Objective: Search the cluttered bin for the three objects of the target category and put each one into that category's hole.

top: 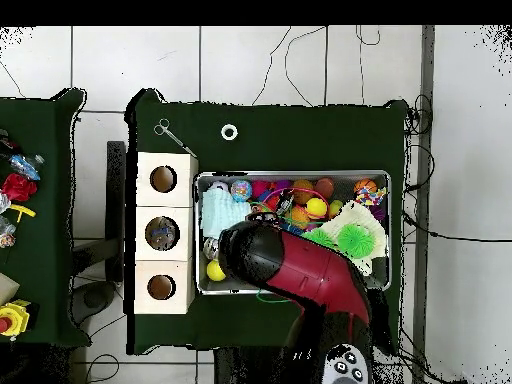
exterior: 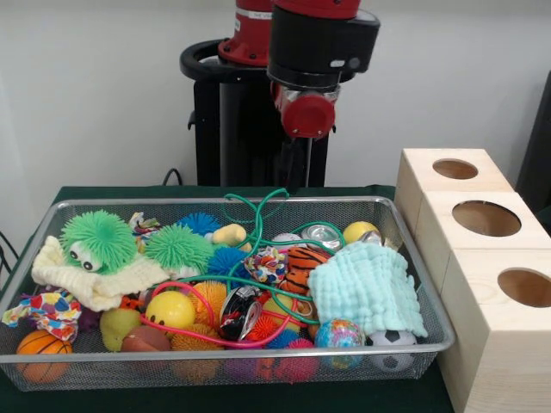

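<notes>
The wire mesh bin (exterior: 172, 202) sits on the green table and is full of toys. They include a green fuzzy toy with eyes (exterior: 96, 241), a green spiky ball (exterior: 176, 248), a yellow smiley ball (exterior: 170, 310), a small basketball (exterior: 41, 347), a mint cloth (exterior: 368, 286), a soccer ball (exterior: 392, 340), a can (exterior: 320, 234) and green cord (exterior: 258, 215). My arm's end (exterior: 308, 112) hangs above the bin's far side. In the overhead view the arm (top: 255, 252) covers the bin's (top: 300, 174) robot-side half and hides the gripper.
Three pale wooden boxes, each with a round hole, stand in a row beside the bin (exterior: 422, 185) (exterior: 448, 237) (exterior: 491, 344); they also show in the overhead view (top: 163, 200). A white ring (top: 229, 132) and a metal tool (top: 172, 135) lie on the green table. A side table (top: 15, 185) holds other toys.
</notes>
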